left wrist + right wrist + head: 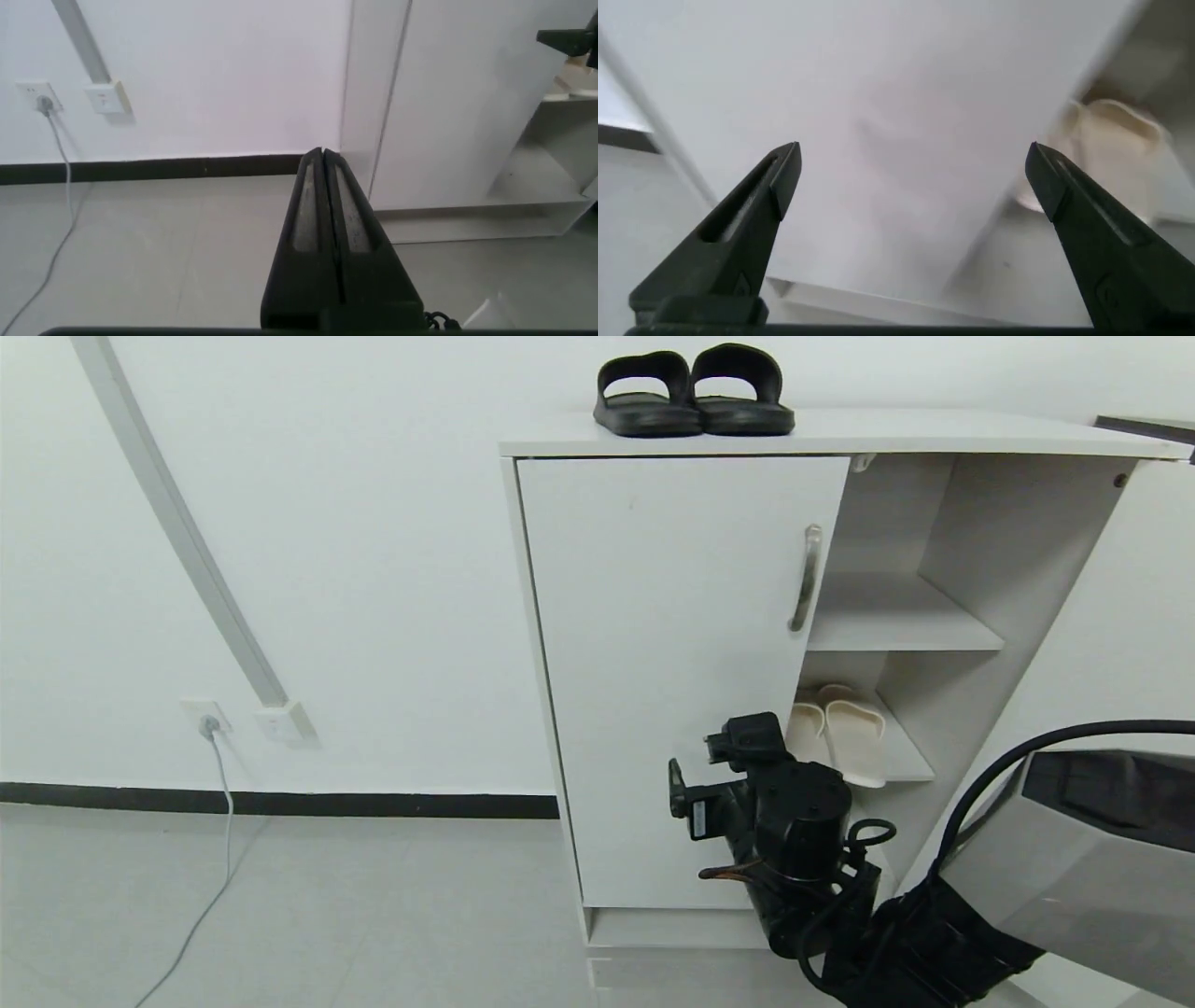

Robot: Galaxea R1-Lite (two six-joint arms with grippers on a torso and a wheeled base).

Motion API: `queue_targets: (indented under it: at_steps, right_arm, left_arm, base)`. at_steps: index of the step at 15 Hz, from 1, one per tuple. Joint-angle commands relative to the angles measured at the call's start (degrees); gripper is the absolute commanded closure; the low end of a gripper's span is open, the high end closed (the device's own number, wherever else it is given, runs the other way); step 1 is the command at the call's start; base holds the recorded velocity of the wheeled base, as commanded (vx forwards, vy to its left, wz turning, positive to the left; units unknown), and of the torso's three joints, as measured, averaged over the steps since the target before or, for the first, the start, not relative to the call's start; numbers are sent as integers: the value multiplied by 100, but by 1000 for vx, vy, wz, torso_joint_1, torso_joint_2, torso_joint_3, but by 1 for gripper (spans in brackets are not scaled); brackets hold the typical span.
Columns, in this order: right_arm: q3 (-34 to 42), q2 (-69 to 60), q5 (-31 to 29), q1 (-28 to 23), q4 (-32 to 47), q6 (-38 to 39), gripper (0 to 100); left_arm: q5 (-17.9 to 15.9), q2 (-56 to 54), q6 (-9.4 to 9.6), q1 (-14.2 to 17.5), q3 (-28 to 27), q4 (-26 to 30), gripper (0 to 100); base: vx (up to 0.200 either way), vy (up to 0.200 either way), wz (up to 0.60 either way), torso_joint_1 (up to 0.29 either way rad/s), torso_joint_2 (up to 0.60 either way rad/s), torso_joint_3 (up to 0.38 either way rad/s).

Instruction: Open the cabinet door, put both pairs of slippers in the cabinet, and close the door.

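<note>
Spread wide, my right end effector hangs low in front of the cabinet's closed left door, holding nothing. Just beside it, on the lower shelf of the exposed bay, lies the cream pair of slippers. Beyond that, the right door stands swung out. High above the end effector, on the cabinet top, the black pair of slippers sits side by side, touching. My left end effector is pressed closed on nothing, out past the closed door's side, over the floor. I judge the black pair light, moulded, springy and a little slick. It is best pinched across the arched straps or the two touching inner edges, so both lift together. The middle shelf, above the end effector, is where I would expect them to go.
</note>
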Motion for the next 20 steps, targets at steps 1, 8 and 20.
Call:
queue_targets:
  at_steps: [1, 8, 20]
  right_arm:
    - [196, 14, 237, -7, -232, -79, 0]
    - [257, 58, 325, -51, -443, -264, 0]
    - [275, 102, 325, -51, -443, -334, 0]
  left_arm:
    - [-2, 7, -1, 0, 1, 2, 100]
    - [-2, 7, -1, 0, 1, 2, 100]
    - [-2, 7, -1, 0, 1, 2, 100]
  base:
    - [0, 200, 0, 2, 2, -2]
    - [0, 0, 0, 0, 0, 0]
    - [0, 0, 0, 1, -40, -52]
